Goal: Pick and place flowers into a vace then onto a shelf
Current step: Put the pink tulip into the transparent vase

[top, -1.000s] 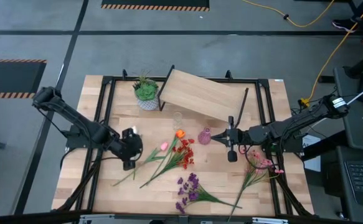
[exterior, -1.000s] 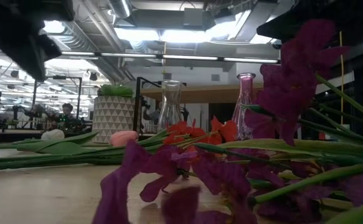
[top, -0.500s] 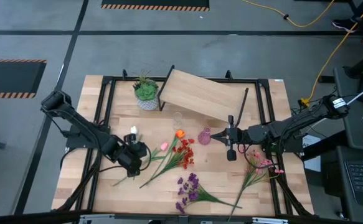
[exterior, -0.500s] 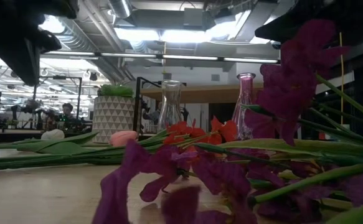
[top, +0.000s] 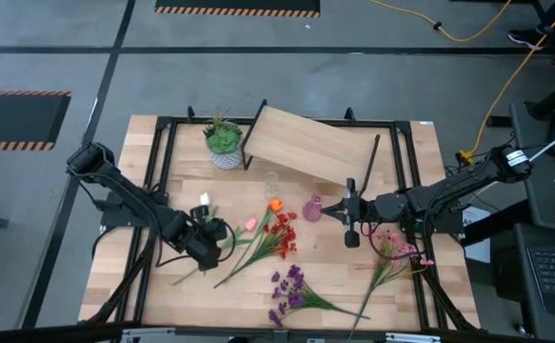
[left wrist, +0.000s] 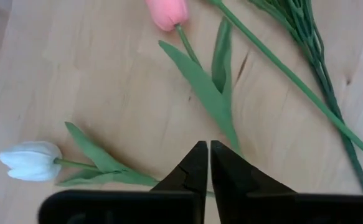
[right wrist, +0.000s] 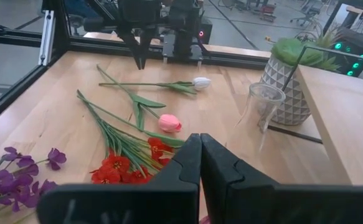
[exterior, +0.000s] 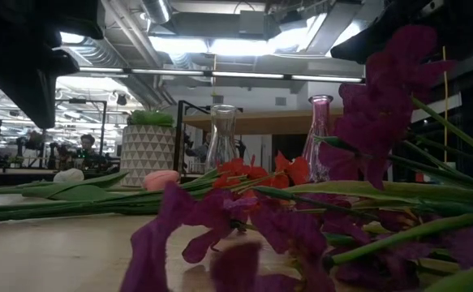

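The flowers lie flat on the tabletop: a white tulip (top: 204, 200) (left wrist: 28, 160), a pink tulip (top: 250, 224) (left wrist: 167, 11), an orange bloom (top: 275, 204), a red-orange bunch (top: 282, 238), purple sprays (top: 291, 286) and a pink cluster (top: 396, 248). My left gripper (top: 207, 240) (left wrist: 205, 149) is shut and points down over the tulips' leaves and stems, touching nothing that I can see. My right gripper (top: 338, 211) (right wrist: 200, 144) is shut and level, just right of a small pink vase (top: 312, 208). A clear glass vase (top: 271, 181) (right wrist: 263, 102) stands behind it. The shelf (top: 310, 143) stands at the far side.
A green plant in a white patterned pot (top: 224, 143) (right wrist: 287, 87) stands left of the shelf. A black frame (top: 163, 191) borders the table on the left, far and right sides. Bare wood lies at the near left corner (top: 134, 286).
My left gripper has moved toward the table's near edge and a little to the right, ending over the tulip stems. In the low view its dark bulk fills more of the upper left corner. The flowers and vases have stayed in place.
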You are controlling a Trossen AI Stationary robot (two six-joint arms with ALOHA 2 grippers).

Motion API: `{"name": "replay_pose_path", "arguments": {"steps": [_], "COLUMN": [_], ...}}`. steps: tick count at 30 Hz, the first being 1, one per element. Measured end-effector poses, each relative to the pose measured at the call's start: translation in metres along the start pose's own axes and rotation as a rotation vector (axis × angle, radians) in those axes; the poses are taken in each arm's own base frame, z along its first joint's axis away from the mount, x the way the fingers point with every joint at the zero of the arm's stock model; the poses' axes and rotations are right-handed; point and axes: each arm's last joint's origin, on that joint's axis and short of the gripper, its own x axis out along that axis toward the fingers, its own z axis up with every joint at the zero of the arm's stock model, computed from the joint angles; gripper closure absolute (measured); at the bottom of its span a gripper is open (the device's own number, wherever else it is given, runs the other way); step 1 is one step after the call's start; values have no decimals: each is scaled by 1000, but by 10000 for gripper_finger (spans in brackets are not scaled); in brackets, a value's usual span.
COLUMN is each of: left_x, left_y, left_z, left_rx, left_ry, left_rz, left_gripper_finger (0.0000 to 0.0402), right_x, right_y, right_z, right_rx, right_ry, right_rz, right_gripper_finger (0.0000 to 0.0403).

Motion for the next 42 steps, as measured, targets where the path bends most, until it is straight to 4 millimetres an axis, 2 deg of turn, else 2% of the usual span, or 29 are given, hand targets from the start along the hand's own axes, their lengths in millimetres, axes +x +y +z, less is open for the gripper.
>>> {"name": "replay_pose_path", "arguments": {"steps": [14, 21, 27, 33, 42], "left_x": [0, -2, 1, 24, 52], "left_y": [2, -1, -12, -26, -29], "left_z": [2, -1, -3, -7, -9], "left_rx": [-27, -62, -100, -49, -87], "left_ry": [-71, -79, -77, -33, 68], "left_rz": [61, 52, -3, 15, 75], "left_gripper_finger": [245, 195, 186, 193, 190], "right_x": [0, 0, 0, 0, 0], "right_y": [0, 0, 0, 0, 0], "right_z": [0, -1, -1, -2, -2], "right_rx": [18, 45, 44, 43, 45], "right_ry": [1, 12, 12, 15, 16], "right_rz": [1, 2, 2, 2, 1], "right_gripper_finger": [396, 396, 396, 396, 396]}}
